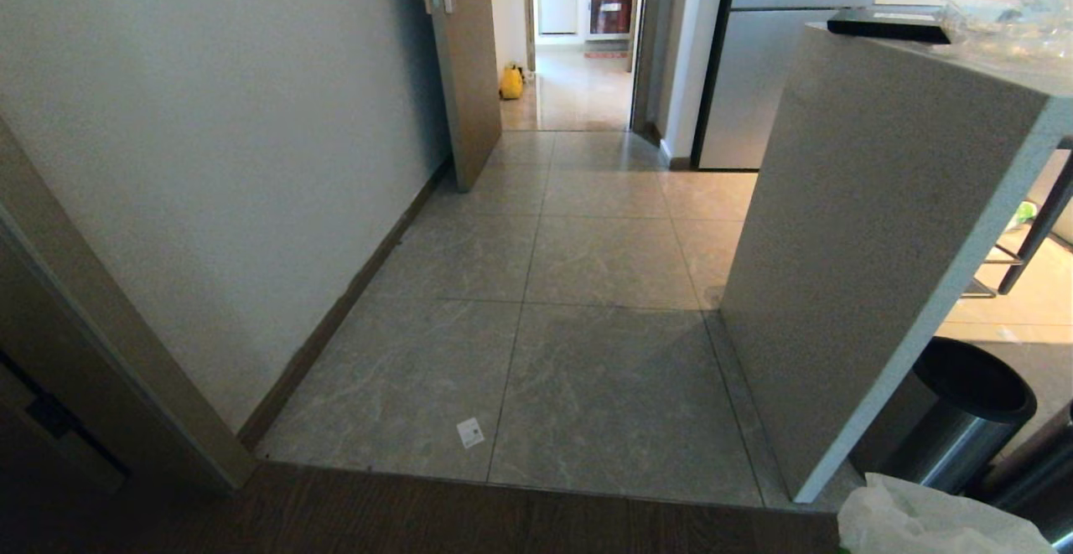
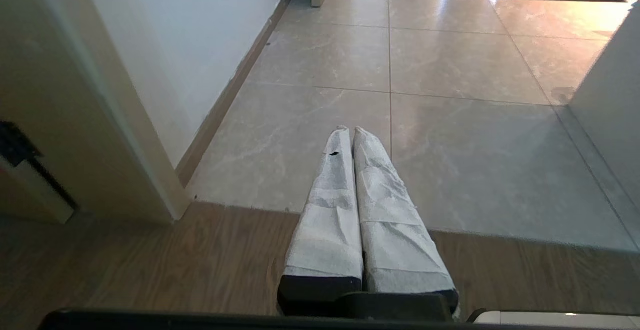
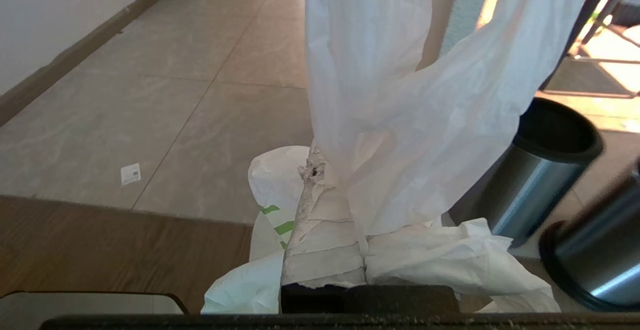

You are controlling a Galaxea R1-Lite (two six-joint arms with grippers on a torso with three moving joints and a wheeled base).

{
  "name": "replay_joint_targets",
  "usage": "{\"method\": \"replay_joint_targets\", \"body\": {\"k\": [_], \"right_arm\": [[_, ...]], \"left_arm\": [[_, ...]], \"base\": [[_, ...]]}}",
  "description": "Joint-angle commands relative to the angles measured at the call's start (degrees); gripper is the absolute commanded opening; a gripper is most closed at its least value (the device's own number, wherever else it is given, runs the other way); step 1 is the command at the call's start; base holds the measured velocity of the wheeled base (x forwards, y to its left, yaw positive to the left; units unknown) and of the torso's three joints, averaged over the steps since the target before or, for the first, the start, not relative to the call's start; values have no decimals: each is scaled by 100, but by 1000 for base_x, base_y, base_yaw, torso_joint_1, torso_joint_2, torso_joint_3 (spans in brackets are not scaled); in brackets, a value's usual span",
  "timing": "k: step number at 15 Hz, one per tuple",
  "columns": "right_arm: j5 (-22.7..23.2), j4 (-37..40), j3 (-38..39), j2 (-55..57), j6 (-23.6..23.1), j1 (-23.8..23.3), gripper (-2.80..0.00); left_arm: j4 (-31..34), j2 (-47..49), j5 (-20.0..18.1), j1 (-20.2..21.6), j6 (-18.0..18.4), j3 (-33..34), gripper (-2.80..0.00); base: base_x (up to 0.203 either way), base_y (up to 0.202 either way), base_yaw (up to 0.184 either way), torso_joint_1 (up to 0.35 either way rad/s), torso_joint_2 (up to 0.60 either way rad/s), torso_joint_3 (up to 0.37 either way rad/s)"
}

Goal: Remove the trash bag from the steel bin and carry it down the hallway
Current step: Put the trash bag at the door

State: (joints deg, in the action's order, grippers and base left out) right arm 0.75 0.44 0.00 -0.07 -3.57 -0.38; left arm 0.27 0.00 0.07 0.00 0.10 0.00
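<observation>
Two grippers sit low at the near edge of my view, over the dark wood floor point(image 2: 150, 265) where it meets the grey tiles. My right gripper point(image 3: 330, 170) has its taped fingers point(image 3: 320, 240) pressed together on the trash bag point(image 3: 400, 120), whose thin white plastic drapes up and over them and spills down both sides, green print showing beside the finger; in the head view only a crumpled white corner of it point(image 1: 922, 520) shows at the bottom right. My left gripper point(image 2: 352, 133) holds nothing, its two wrapped fingers point(image 2: 330, 210) meeting at the tips above the floor seam. Just beyond the bag, the steel bin point(image 1: 964, 420) stands upright on the floor against the near corner of a pale speckled counter point(image 1: 872, 227), its black rim ring open and dark inside; a second steel cylinder point(image 3: 595, 255) stands close beside it. A small white paper scrap point(image 1: 470, 432) lies on the tiles near the wood edge. Farther on, the hallway point(image 1: 587, 227) runs between a white wall point(image 1: 209, 143) and the counter to a brown door point(image 1: 469, 59) standing ajar, with a yellow bag point(image 1: 511, 82) past it.
</observation>
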Motion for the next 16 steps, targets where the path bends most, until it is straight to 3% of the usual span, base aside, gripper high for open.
{"method": "replay_joint_targets", "body": {"k": [1, 16], "right_arm": [[4, 0, 0, -1, -4, 3, -280], [4, 0, 0, -1, -4, 3, -280]], "left_arm": [[0, 0, 1, 0, -1, 0, -280], [0, 4, 6, 0, -19, 0, -280]], "base": [[192, 0, 0, 7, -1, 2], [190, 0, 0, 2, 1, 3]]}}
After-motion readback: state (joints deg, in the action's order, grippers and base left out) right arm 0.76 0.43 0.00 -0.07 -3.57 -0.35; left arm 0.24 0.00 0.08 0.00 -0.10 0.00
